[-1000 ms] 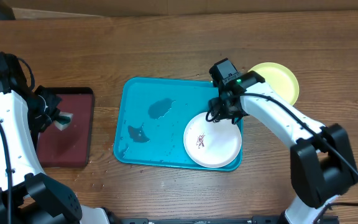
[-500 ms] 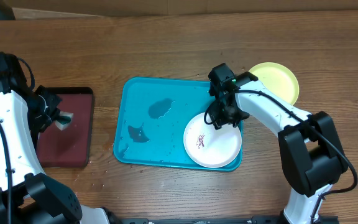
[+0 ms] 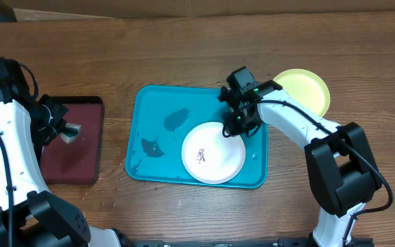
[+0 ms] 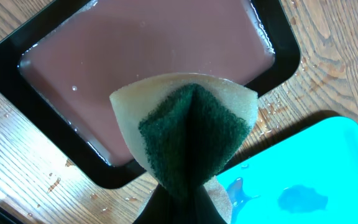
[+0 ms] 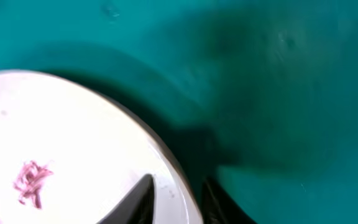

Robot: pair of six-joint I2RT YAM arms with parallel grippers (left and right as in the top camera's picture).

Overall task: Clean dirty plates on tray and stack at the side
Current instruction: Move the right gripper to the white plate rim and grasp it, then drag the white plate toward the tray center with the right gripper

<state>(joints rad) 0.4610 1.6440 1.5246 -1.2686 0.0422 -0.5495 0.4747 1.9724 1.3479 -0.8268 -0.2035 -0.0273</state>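
Observation:
A white plate (image 3: 213, 152) with a reddish smear (image 3: 201, 155) lies in the right half of the turquoise tray (image 3: 149, 103). My right gripper (image 3: 236, 124) is part open around its upper right rim. In the right wrist view one finger rests on the plate (image 5: 55, 143) and the other outside the rim, so the gripper (image 5: 178, 182) straddles it. A lime-green plate (image 3: 306, 88) sits on the table right of the tray. My left gripper (image 3: 62, 130) is shut on a folded green-and-tan sponge (image 4: 188, 124) above the maroon tray (image 4: 135, 56).
The black-rimmed maroon tray (image 3: 70, 161) lies left of the turquoise tray. Two dark wet patches (image 3: 177, 119) mark the turquoise tray's left half. Water drops dot the wood near the maroon tray. A cardboard edge runs along the table's far side.
The right gripper has partly closed around the white plate's rim and drawn the plate left, toward the middle of the tray. The left arm has held still with the sponge.

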